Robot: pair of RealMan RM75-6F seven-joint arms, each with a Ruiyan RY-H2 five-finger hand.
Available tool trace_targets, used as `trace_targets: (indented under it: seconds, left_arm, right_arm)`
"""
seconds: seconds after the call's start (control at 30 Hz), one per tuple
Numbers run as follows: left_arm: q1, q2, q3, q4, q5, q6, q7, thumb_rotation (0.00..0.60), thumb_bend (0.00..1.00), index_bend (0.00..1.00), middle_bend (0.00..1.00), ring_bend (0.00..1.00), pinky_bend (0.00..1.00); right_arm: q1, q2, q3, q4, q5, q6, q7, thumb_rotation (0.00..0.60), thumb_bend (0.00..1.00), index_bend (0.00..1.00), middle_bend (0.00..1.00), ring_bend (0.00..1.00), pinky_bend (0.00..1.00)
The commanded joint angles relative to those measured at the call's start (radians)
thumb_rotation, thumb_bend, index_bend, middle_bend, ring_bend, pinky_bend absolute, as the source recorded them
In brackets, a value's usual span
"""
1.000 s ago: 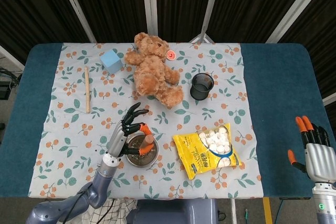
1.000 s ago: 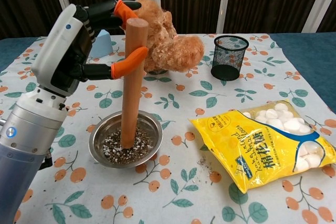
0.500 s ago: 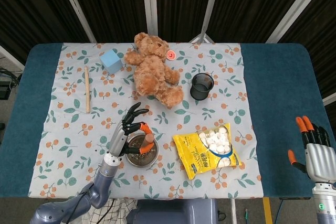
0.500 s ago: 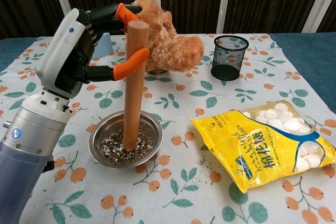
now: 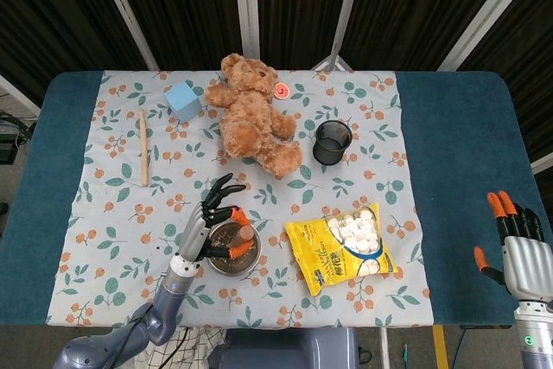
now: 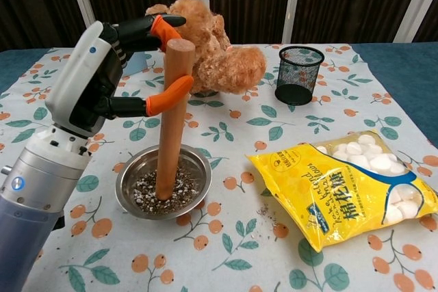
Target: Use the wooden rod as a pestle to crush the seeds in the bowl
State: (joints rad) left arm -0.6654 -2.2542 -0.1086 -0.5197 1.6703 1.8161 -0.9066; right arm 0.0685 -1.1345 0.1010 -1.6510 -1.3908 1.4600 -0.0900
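A thick wooden rod (image 6: 171, 120) stands nearly upright in the steel bowl (image 6: 198, 171), its lower end pressed into the dark and pale seeds (image 6: 179, 196). My left hand (image 6: 102, 76) grips the rod near its top between thumb and orange-tipped fingers. From above, the same left hand (image 5: 207, 224) covers the rod (image 5: 244, 235) over the bowl (image 5: 251, 258). My right hand (image 5: 518, 252) hovers over the table near its right edge with fingers apart, holding nothing.
A teddy bear (image 5: 251, 118) lies behind the bowl, a black mesh cup (image 5: 333, 142) to its right. A yellow bag of marshmallows (image 5: 346, 246) sits right of the bowl. A thin wooden stick (image 5: 143, 146) and a blue cube (image 5: 183, 101) lie at the back left.
The rod still stands nearly upright in the seeds. My left hand has dropped a little. The right hand has not moved.
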Motion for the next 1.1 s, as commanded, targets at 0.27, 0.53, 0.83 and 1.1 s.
trace_targets:
  seconds: [0.27, 0.53, 0.83, 1.1]
  left_arm:
    - [-0.04, 0.037, -0.032, -0.082, 0.001, 0.023, 0.04, 0.6, 0.8, 0.59, 0.67, 0.18, 0.06]
    - [-0.054, 0.103, -0.044, -0.192, 0.012, 0.026, 0.114, 0.6, 0.8, 0.59, 0.67, 0.18, 0.06]
    - [-0.08, 0.216, -0.068, -0.333, 0.038, 0.018, 0.22, 0.6, 0.8, 0.59, 0.67, 0.18, 0.06]
    - [-0.078, 0.368, -0.065, -0.421, 0.051, -0.026, 0.304, 0.6, 0.8, 0.59, 0.67, 0.18, 0.06]
  right_arm:
    - [0.0, 0.001, 0.001, -0.001, 0.001, -0.001, 0.002, 0.6, 0.42, 0.0, 0.0, 0.0, 0.0]
    - [-0.001, 0.002, -0.001, -0.001, 0.0, -0.001, 0.005, 0.6, 0.42, 0.0, 0.0, 0.0, 0.0]
    - [-0.002, 0.003, -0.001, -0.001, -0.003, 0.001, 0.008, 0.6, 0.42, 0.0, 0.0, 0.0, 0.0]
    - [-0.002, 0.004, -0.001, -0.001, -0.003, 0.0, 0.009, 0.6, 0.42, 0.0, 0.0, 0.0, 0.0]
